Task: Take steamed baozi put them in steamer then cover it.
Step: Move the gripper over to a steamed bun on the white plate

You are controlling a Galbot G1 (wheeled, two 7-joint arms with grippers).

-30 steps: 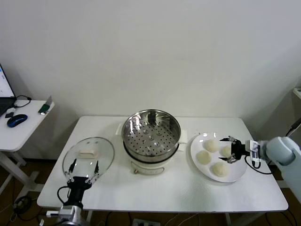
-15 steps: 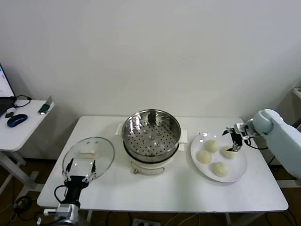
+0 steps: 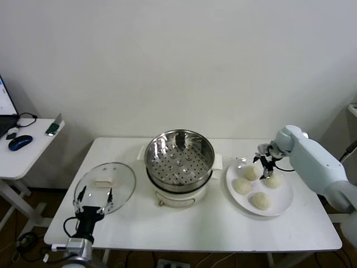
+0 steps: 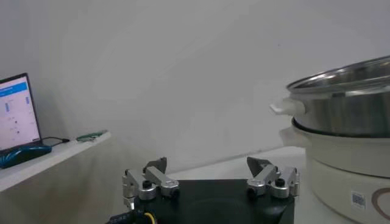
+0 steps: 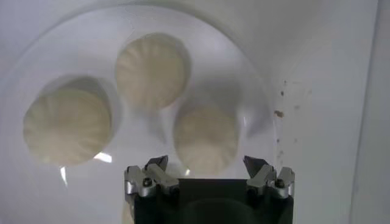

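Evidently nothing is loaded: four baozi [image 3: 260, 200] sit on the plate [image 3: 285, 205], steamer [image 3: 179, 159] empty, cover [image 3: 105, 187] aside, right gripper [image 3: 264, 158] spread wide above them.

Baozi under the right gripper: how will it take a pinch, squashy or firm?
Probably squashy: the baozi looks like smooth, pleated dough, so a light squeeze seems wise. Likely light, being small on the plate. It sits flat, so it should not roll. The right gripper hovers above it, jaws open.
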